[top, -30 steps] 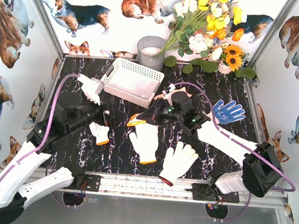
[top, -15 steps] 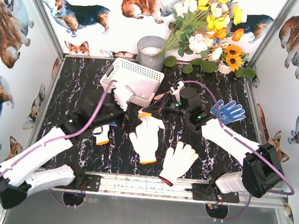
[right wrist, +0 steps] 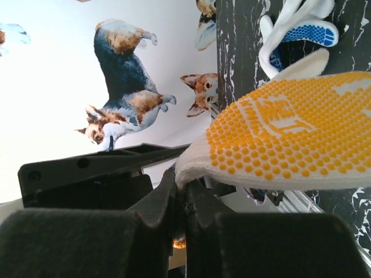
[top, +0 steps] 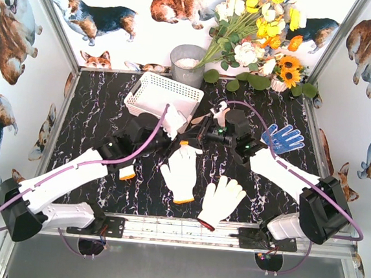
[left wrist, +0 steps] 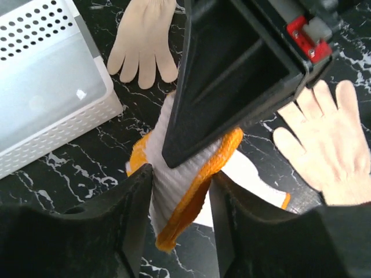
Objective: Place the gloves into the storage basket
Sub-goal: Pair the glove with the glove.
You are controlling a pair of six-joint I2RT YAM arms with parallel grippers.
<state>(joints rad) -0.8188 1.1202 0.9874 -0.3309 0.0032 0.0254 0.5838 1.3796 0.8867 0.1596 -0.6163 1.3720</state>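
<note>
My right gripper (top: 191, 138) is shut on a white glove with orange dots (right wrist: 290, 145), held off the table at mid-scene. The glove's orange-trimmed cuff (left wrist: 179, 191) hangs between the fingers of my left gripper (left wrist: 181, 174), which is open, half narrowed round it. The left finger touches the cuff; the right stands slightly apart. The storage basket (top: 171, 84) lies just behind and left. On the table lie an orange-cuffed white glove (top: 181, 174), a red-cuffed white glove (top: 222, 201) and a blue glove (top: 283, 138). Another glove (top: 126, 171) shows beside the left arm.
A grey round bucket (top: 187, 62) and a bunch of artificial flowers (top: 259, 35) stand behind the basket. A beige glove (left wrist: 142, 40) lies near the basket's corner. Corgi-printed walls close in three sides. Purple cables loop over both arms.
My left arm swung from the basket's left side to mid-table and its jaws narrowed round the hanging cuff. The white glove it was above still lies on the table. The right gripper lifted slightly.
</note>
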